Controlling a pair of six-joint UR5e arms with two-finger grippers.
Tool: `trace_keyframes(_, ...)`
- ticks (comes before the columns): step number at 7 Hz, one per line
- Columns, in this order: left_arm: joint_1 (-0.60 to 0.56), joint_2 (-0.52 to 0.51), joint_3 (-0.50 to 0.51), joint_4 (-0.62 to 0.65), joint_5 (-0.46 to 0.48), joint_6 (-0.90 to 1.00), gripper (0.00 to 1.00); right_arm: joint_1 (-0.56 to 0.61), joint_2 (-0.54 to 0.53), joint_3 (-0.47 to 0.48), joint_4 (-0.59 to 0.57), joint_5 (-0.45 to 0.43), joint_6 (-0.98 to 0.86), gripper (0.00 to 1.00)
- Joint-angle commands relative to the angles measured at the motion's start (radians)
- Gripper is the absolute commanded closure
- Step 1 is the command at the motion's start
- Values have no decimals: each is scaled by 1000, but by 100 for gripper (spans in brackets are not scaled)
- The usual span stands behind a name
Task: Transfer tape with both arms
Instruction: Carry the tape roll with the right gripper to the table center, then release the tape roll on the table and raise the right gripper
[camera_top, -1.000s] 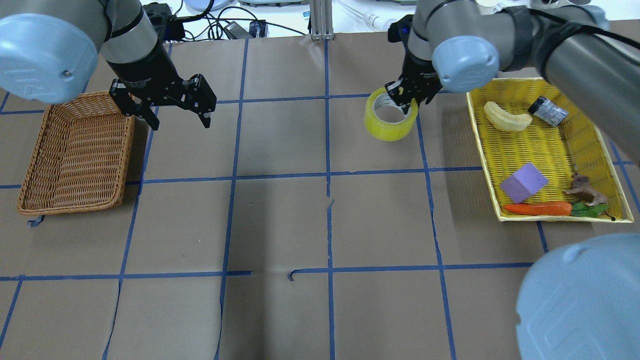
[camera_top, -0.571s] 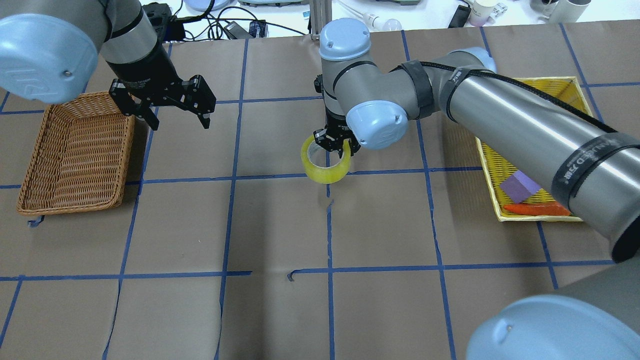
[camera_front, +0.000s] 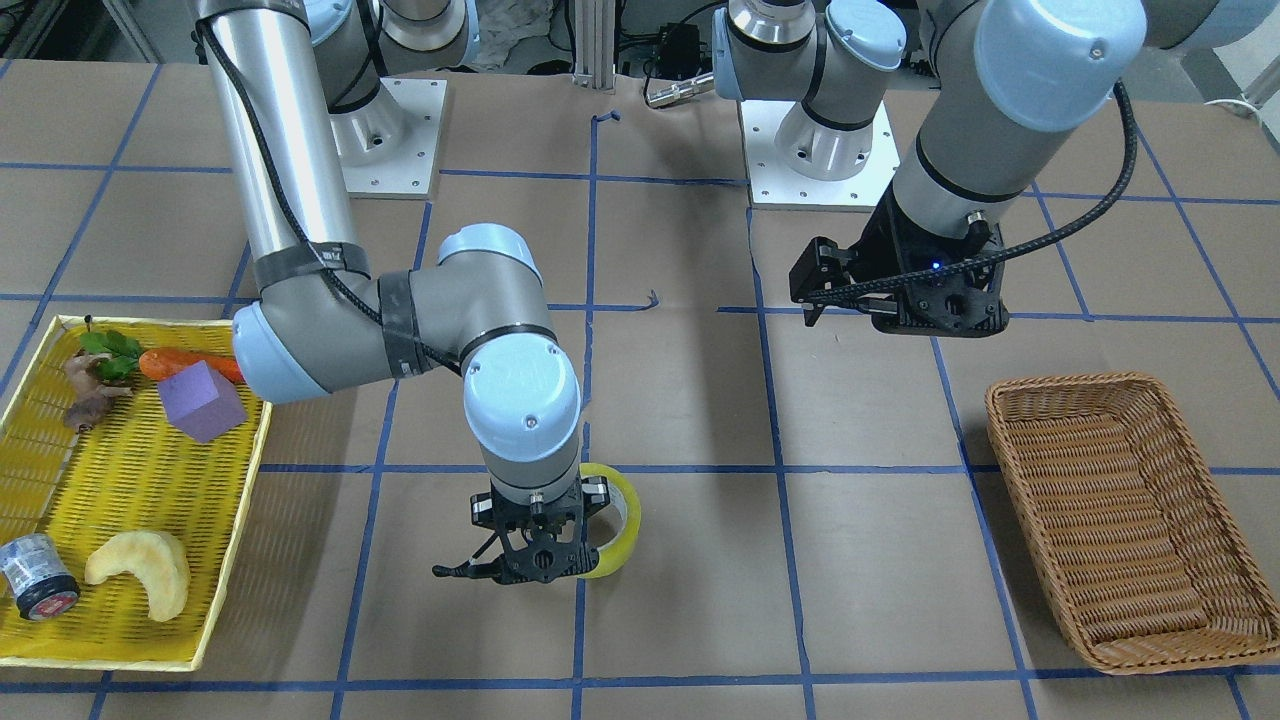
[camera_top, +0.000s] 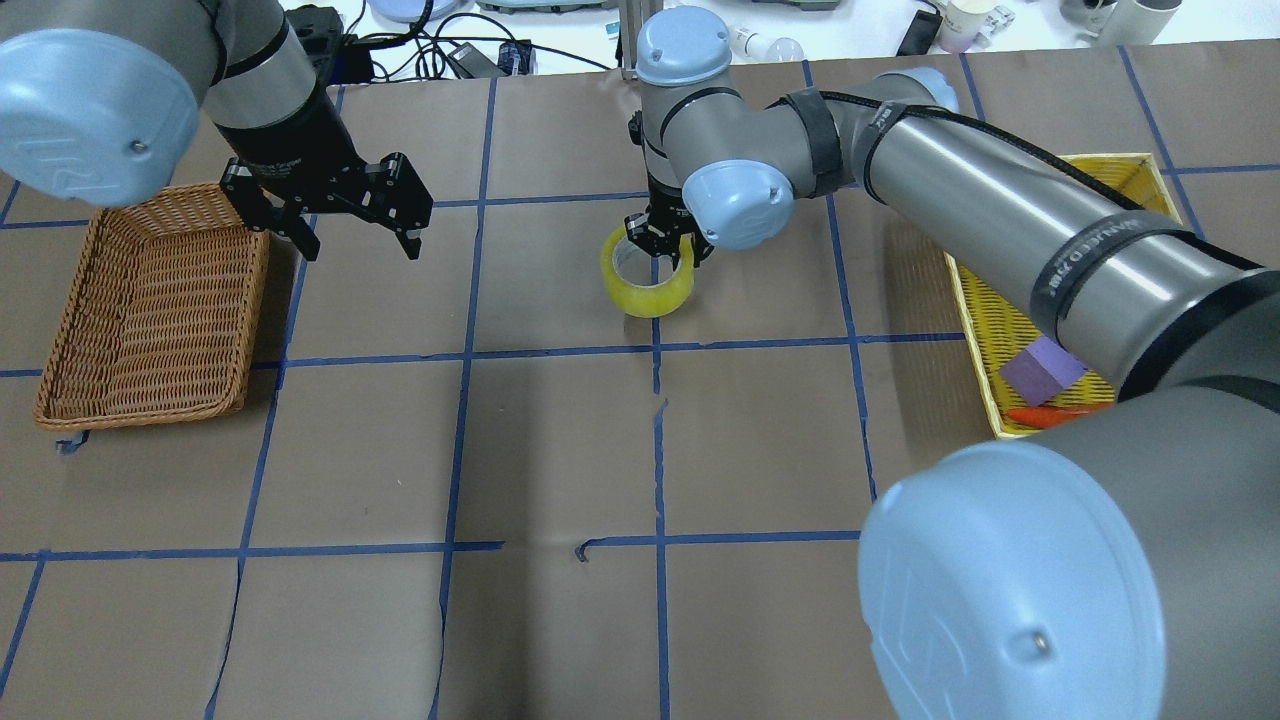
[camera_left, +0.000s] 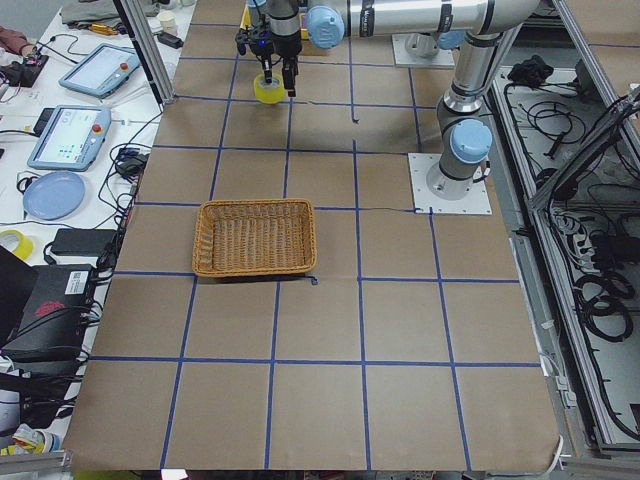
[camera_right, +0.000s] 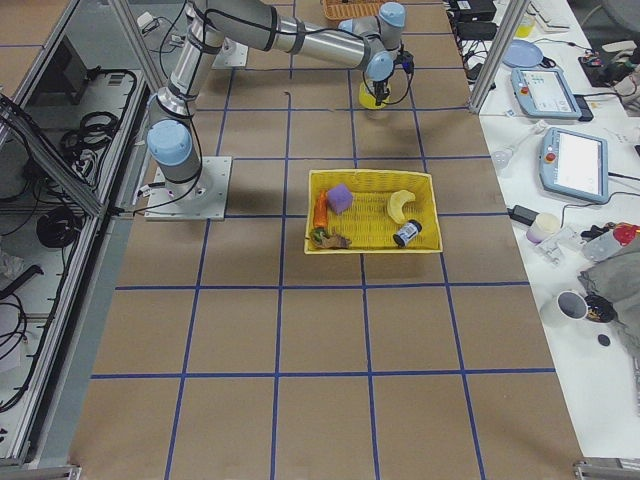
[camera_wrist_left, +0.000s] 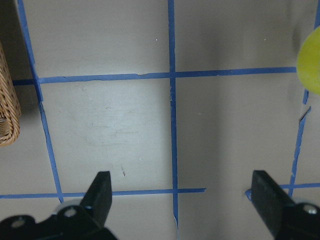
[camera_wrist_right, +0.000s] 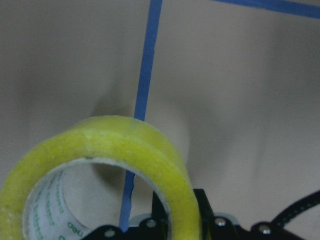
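Note:
The yellow-green tape (camera_top: 650, 298) hangs flat from my right gripper (camera_top: 667, 252), which is shut on one side of the ring, low over the table near the centre line. It also shows in the front view (camera_front: 626, 515) beside the right gripper (camera_front: 541, 552), and fills the right wrist view (camera_wrist_right: 115, 145). My left gripper (camera_top: 360, 243) is open and empty, hovering next to the wicker basket (camera_top: 150, 300), well left of the tape. In the left wrist view the left gripper (camera_wrist_left: 182, 200) is over bare table, with the tape (camera_wrist_left: 311, 60) at the right edge.
The empty wicker basket (camera_front: 1130, 520) stands on the robot's left. A yellow tray (camera_front: 130, 480) on its right holds a purple cube (camera_front: 200, 400), a carrot (camera_front: 185, 365), a pale curved piece (camera_front: 140, 570) and a small can (camera_front: 35, 590). My right arm partly covers the tray from overhead.
My right arm has carried the tape from beside the yellow tray leftward to the table's centre line, then a little farther from the robot. The left arm has not moved.

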Motion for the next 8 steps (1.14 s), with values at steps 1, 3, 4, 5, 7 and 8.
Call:
trace_keyframes(1,0,-2,0,0,-1,0,0,-25,63,-53,0,2,14,100)
trace_keyframes(3,0,-2,-3,0,1,0,0,-31,80,-53,0,-8,19,71)
trace_keyframes(4,0,-2,-3,0,1,0,0,-31,83,-53,1,-6,23,33)
trace_keyframes(5,0,-2,-3,1,2,0,0,-31,81,-60,1,2,26,15)
trace_keyframes(7,0,3,-2,5,1,0,0,-32,39,-83,6,2,26,0)
trace_keyframes(8,0,4,0,9,1,0,0,-34,-26,-71,33,2,16,0)
